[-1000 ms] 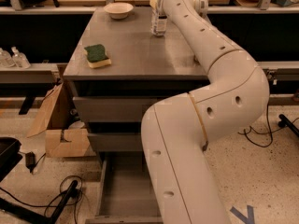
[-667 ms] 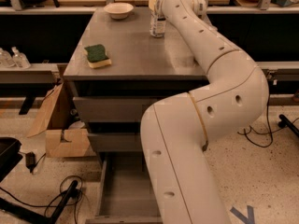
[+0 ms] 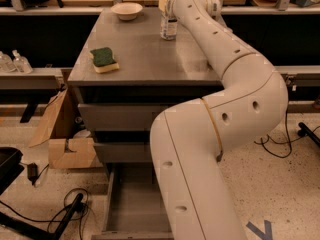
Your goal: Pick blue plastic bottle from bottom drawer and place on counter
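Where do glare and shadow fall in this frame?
Camera view: a pale sheen lies on the counter beside the arm; the gripper, at the blue plastic bottle on the counter's far end, is evenly lit; the bottom drawer floor is dim.

One high camera looks down along the arm (image 3: pixel 227 84) across the counter (image 3: pixel 145 59); bottom drawer (image 3: pixel 130 209) nearest, gripper (image 3: pixel 168 10) farthest.

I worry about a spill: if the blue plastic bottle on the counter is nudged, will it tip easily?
Probably yes: the blue plastic bottle stands upright, tall and slim, below the gripper. It looks clear, likely light. The counter is flat, so it could slide.
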Available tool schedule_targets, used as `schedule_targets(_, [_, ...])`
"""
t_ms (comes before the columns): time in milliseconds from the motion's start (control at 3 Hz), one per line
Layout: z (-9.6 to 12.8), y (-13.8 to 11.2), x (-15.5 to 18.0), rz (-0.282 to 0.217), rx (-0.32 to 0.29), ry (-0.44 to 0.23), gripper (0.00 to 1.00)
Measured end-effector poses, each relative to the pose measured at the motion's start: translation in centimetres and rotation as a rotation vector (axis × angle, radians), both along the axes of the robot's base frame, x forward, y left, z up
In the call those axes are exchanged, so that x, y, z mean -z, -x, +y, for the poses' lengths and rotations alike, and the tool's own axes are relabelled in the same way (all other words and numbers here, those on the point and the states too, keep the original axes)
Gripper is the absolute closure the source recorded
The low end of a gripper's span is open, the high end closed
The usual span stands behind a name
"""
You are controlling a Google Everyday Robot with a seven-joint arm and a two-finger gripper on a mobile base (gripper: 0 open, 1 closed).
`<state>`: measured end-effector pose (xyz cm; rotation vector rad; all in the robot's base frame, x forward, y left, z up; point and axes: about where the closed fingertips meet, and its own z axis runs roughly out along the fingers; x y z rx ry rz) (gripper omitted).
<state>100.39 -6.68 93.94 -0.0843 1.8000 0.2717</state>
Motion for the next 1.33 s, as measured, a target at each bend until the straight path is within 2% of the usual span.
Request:
schedule_targets(667, [0.12,-0.03,0.07,0.002,-0.001,0.000,0.35])
schedule_targets(1000, [0.18,-0.05,0.08,0.003,-0.002,0.000,0.05])
schedule_targets(1333, [0.28,-0.08,0.18,0.004,-0.003,0.000,0.00])
